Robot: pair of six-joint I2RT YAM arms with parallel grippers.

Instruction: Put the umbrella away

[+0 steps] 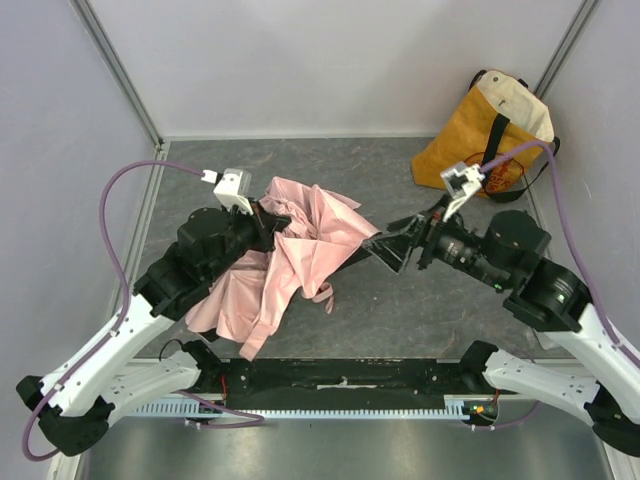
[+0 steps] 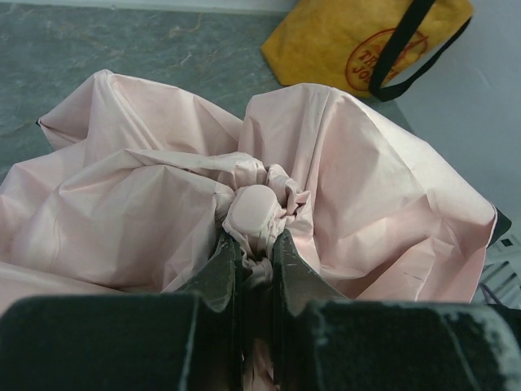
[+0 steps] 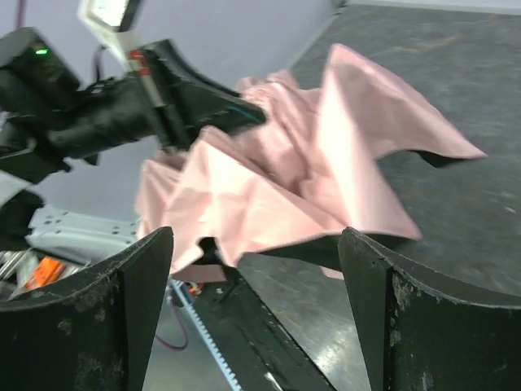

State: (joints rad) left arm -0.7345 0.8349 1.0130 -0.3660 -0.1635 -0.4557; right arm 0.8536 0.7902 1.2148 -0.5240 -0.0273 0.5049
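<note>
The umbrella (image 1: 300, 250) is held up above the grey tabletop (image 1: 400, 300), left of centre, between the two arms. Its pale pink fabric is loose and crumpled. One part spreads toward the near left edge, and another part is raised toward the middle.

Left claw (image 2: 254, 244): nearly closed. In the left wrist view, both fingers (image 2: 218, 273) press a gathered knot of fabric at a small rounded pink knob (image 2: 252, 208). The fabric fans out from this grip point on both sides. The claw has hold of the umbrella there.

Right claw (image 1: 385, 250): wide open, holding nothing. In the right wrist view, its two dark fingers (image 3: 122, 309) stand far apart at the bottom of the picture. The umbrella is beyond them and above the tabletop. From overhead, this claw points left, just beside the right edge of the fabric. The pictures do not show whether it touches the fabric.

A yellow tote bag (image 1: 480, 140) with black straps stands in the far right corner, against the wall. It is well apart from the umbrella.
</note>
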